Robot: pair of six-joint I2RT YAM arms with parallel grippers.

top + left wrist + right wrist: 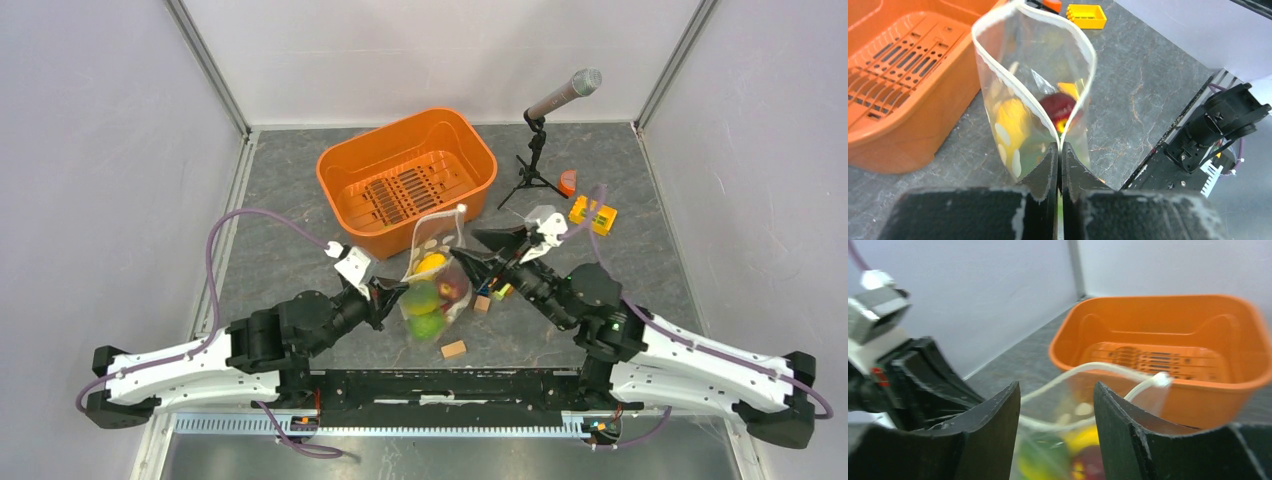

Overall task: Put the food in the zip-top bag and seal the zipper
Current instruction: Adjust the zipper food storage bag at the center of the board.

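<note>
The polka-dot zip-top bag [437,272] stands between my two grippers in front of the orange basket, its mouth open. Inside are food pieces: a yellow one [432,263], green ones [425,298] and a dark red one [452,290]. My left gripper [400,296] is shut on the near end of the bag's white zipper strip [998,65], pinching it [1059,150]. The left wrist view shows the red piece [1058,106] and the yellow piece [1013,120] through the plastic. My right gripper [466,262] is open at the bag's right side. In its wrist view [1057,396] the zipper strip [1088,369] runs between the fingers.
The orange basket [340,160] stands behind the bag. A microphone on a small tripod [560,95] stands at the back right, with a yellow block [592,213] and an orange piece [568,183] near it. A tan wooden cube [453,348] and small blocks [483,303] lie close to the bag.
</note>
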